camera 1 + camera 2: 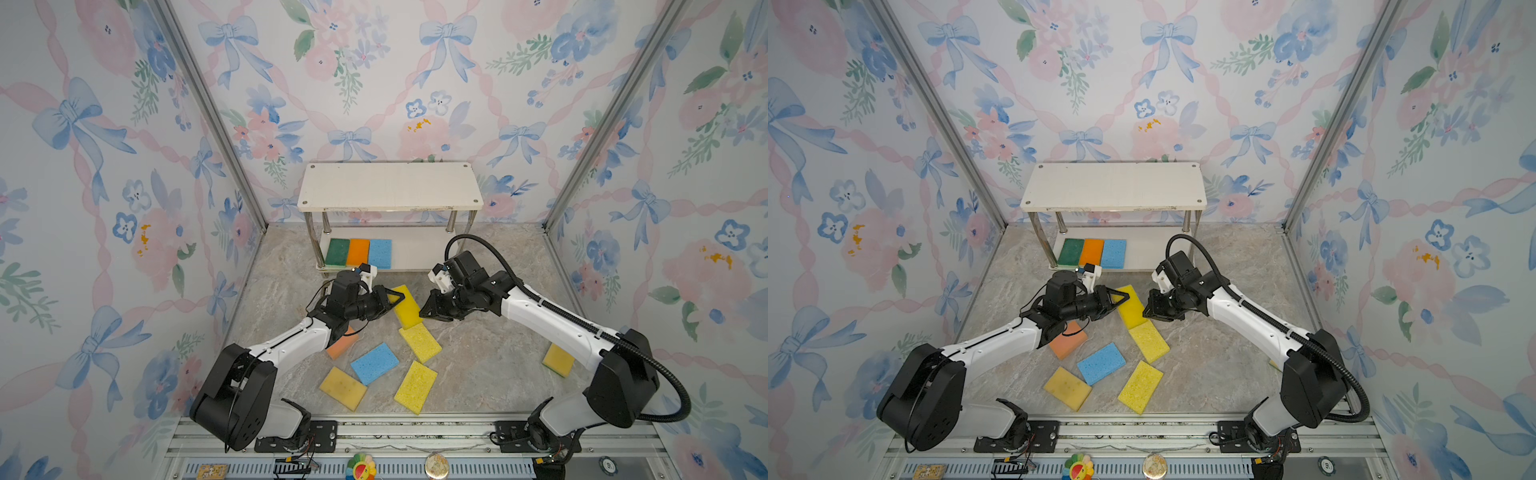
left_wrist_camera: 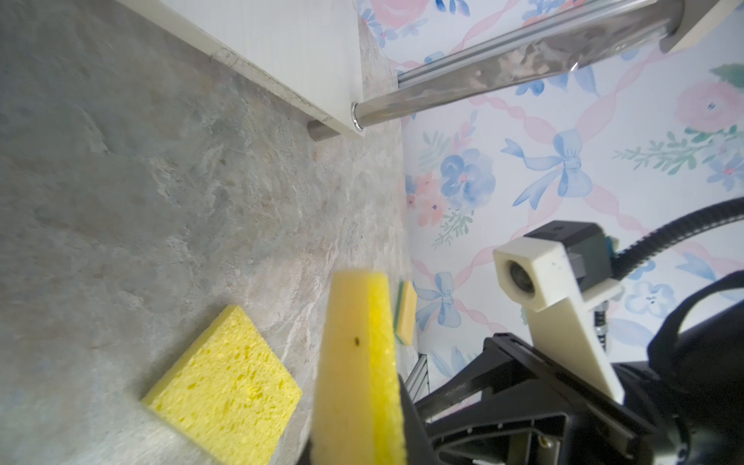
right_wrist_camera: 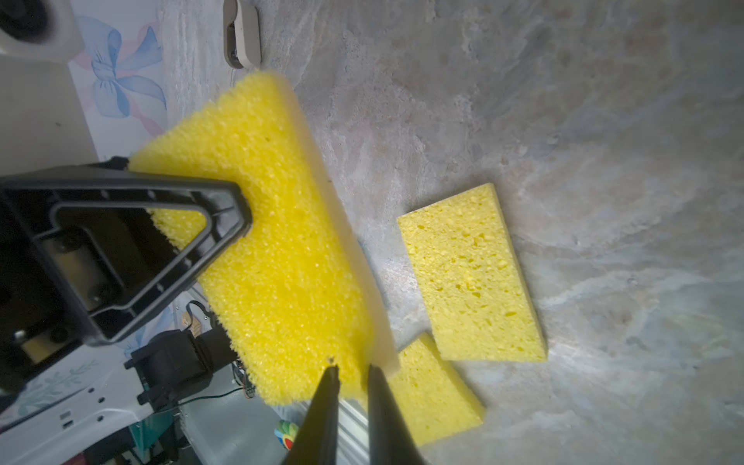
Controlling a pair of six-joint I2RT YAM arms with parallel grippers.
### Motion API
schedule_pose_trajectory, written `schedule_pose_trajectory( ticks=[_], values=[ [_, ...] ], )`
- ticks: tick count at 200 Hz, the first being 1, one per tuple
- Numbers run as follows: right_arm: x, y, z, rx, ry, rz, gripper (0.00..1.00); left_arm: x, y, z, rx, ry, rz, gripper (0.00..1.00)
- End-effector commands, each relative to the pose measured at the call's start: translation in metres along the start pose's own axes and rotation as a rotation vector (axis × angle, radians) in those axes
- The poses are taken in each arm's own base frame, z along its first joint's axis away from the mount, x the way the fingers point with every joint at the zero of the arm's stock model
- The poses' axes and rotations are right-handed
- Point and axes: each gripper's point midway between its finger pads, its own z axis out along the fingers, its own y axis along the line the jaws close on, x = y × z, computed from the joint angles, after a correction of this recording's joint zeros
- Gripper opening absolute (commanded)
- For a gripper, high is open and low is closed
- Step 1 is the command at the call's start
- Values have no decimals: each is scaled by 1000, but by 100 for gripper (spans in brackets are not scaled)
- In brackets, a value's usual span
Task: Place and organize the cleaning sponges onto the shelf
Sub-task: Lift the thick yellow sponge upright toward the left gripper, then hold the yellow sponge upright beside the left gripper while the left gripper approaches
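The shelf stands at the back. Its lower board carries a dark green sponge, an orange one and a blue one side by side. My left gripper is shut on one end of a thick yellow sponge, held above the table in front of the shelf. My right gripper is at that sponge's other end. Its fingers stand a narrow gap apart, tips at the sponge's edge.
Loose sponges lie on the marble table: two yellow, a blue one, a dull yellow one, an orange one partly under the left arm, and a yellow-green one behind the right arm.
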Motion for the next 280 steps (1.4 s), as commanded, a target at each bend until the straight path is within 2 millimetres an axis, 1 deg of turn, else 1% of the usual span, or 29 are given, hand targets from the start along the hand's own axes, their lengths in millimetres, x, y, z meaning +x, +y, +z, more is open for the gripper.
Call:
schedule_pose_trajectory(
  ticks=[1, 13, 24, 40, 57, 80, 114, 147, 162, 192, 209, 220, 234, 249, 263, 280],
  values=[
    [1, 6, -15, -14, -5, -15, 35, -7, -10, -4, 22, 2, 59, 0],
    [1, 5, -21, -38, 2, -40, 46, -5, -13, -2, 48, 39, 76, 0],
    [1, 4, -25, -56, 16, -49, 51, -3, -17, -1, 74, 83, 91, 0],
    [5, 4, -27, -51, 45, -98, 56, 3, -21, 2, 110, 146, 94, 0],
    [7, 8, -27, -71, 60, -122, 57, 7, -27, 3, 138, 183, 102, 0],
    [2, 15, -25, -121, 34, -120, 57, 7, -32, 1, 152, 193, 110, 0],
    [0, 22, -18, -187, 23, -100, 53, 6, -37, -3, 173, 201, 113, 0],
    [2, 20, -12, -199, 35, -91, 52, -2, -42, -9, 197, 192, 109, 0],
    [3, 22, -10, -221, 34, -84, 51, -5, -45, -12, 206, 187, 113, 0],
    [6, 18, -6, -222, 37, -67, 48, -13, -44, -18, 213, 173, 103, 0],
    [7, 19, -5, -234, 33, -64, 47, -16, -44, -21, 219, 168, 101, 0],
    [6, 19, -5, -230, 25, -62, 44, -17, -45, -23, 222, 165, 102, 0],
    [5, 15, -4, -211, 22, -57, 38, -17, -44, -24, 222, 165, 101, 0],
    [3, 18, -5, -221, 11, -59, 35, -16, -43, -24, 220, 167, 96, 0],
    [1, 23, -4, -241, 7, -68, 35, -15, -43, -24, 223, 171, 94, 0],
    [0, 28, -3, -270, 10, -49, 44, -16, -45, -25, 230, 169, 95, 0]
  ],
)
